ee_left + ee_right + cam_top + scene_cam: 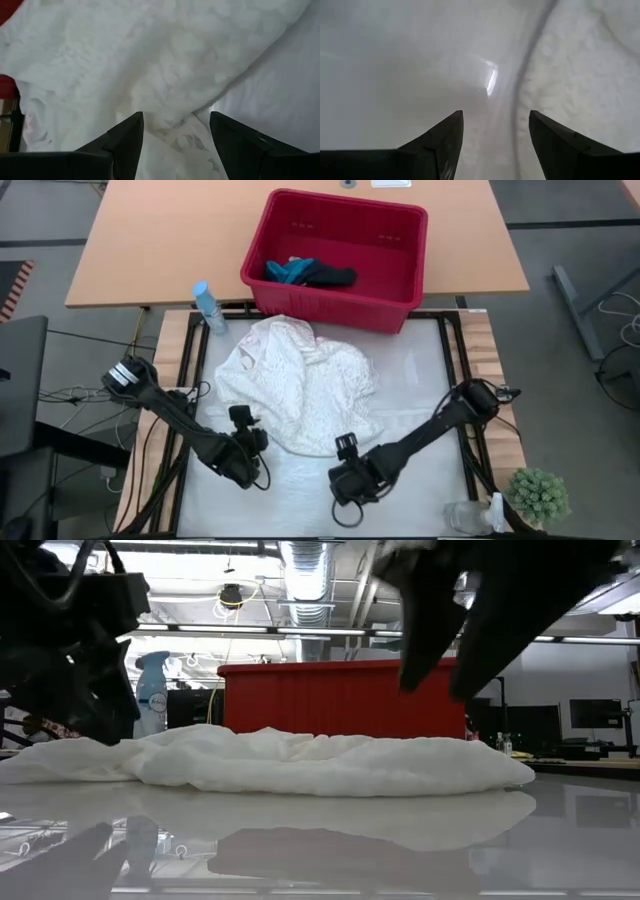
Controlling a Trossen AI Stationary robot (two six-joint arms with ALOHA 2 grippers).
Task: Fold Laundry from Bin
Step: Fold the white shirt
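We have the white lacy cloth [300,385] lying unfolded on the table [420,395], dark [330,276] and teal [290,272] items in the red bin [400,260], left gripper [250,442] and right gripper [345,475] both open, empty.

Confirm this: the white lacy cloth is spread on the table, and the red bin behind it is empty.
Not empty. The high view shows the red bin holding a teal cloth and a dark cloth. The white lacy cloth does lie on the table.

Two matte black jointed arms, left arm [170,410] with a pale silver-grey band near its base at left of frame, right arm [430,430] at right; thin black cables trail beside both; jaws taper to dark wedge-shaped fingers [125,145].
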